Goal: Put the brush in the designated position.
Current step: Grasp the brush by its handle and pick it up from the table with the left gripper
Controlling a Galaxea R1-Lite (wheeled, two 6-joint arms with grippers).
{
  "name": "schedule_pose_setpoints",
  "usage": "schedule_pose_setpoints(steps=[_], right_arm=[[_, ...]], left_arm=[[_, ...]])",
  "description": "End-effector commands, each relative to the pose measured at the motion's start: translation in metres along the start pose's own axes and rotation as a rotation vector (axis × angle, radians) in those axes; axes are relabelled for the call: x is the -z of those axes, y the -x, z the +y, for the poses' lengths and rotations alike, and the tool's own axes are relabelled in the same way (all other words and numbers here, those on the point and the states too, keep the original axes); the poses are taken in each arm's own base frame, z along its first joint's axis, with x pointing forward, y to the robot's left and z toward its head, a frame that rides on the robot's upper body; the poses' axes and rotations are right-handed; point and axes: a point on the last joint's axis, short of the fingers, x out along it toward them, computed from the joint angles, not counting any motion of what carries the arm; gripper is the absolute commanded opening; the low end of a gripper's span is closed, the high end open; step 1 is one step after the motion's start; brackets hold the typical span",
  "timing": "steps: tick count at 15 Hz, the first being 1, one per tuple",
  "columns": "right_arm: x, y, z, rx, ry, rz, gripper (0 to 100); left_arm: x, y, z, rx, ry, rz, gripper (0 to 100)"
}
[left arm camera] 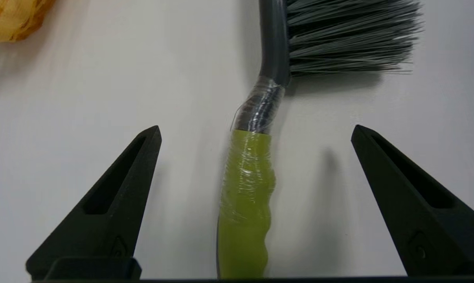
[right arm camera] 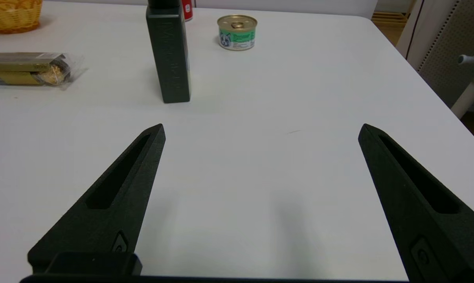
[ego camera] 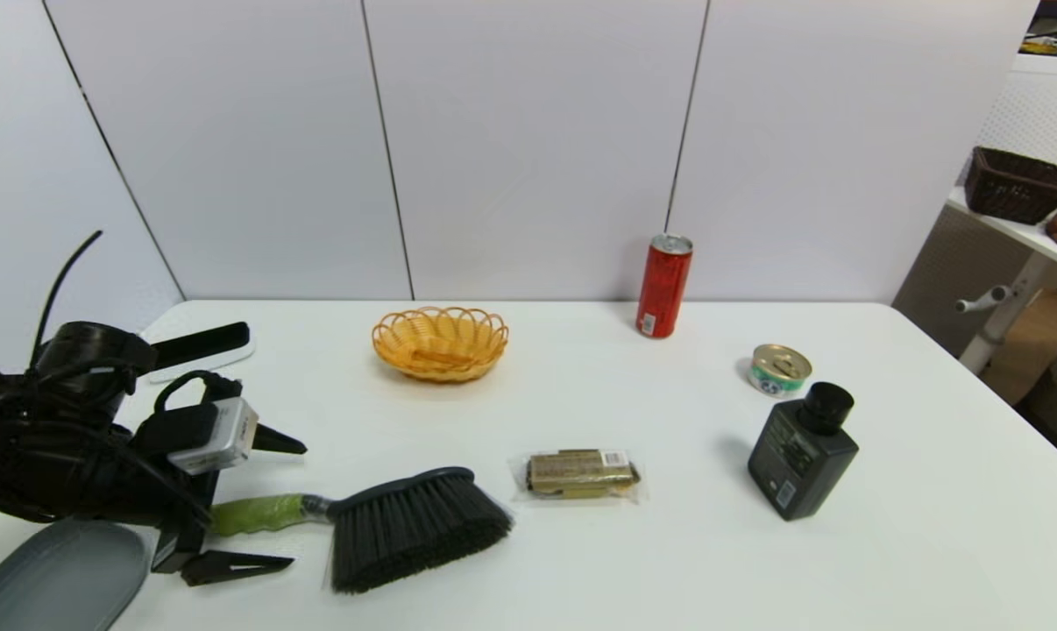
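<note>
Brush [ego camera: 406, 526] — status: not yet picked up, not yet placed; it lies flat on the white table [ego camera: 669, 561] with nothing gripping it. The left gripper [ego camera: 270, 504] has its two fingers spread wide, one on either side of the green handle [left arm camera: 245, 204], neither touching it; the handle runs straight down the middle of the gap, with bare table showing between it and each finger. Judged progress: approach made, closing, lifting and carrying all still to do. The designated spot cannot be told for certain from these views; a grey dustpan-like tray [ego camera: 55, 578] sits just behind the fingers, under the arm, and may be it. Right gripper [right arm camera: 260, 129] — idle, fingers apart over bare table, holding nothing, well away from the brush. Description of the brush: a light green ribbed handle wrapped in clear film, a short dark neck also wrapped, a dark grey curved back and a wide fan of black bristles [left arm camera: 347, 35] lying beyond the fingertips, splayed out to one side.
</note>
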Motion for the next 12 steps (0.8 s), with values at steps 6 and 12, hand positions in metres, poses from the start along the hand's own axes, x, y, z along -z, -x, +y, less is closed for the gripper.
schedule_pose_setpoints(steps=[6,12], right_arm=[[0.0004,-0.0002,0.0,-0.001,0.001,0.003,100],[0.0004,-0.0002,0.0,-0.001,0.001,0.003,100]], left_arm=[[0.0152,-0.021,0.0251,0.044,0.041,0.0,100],[0.0184,-0.0241,0.0242,0.06,0.058,0.004,0]])
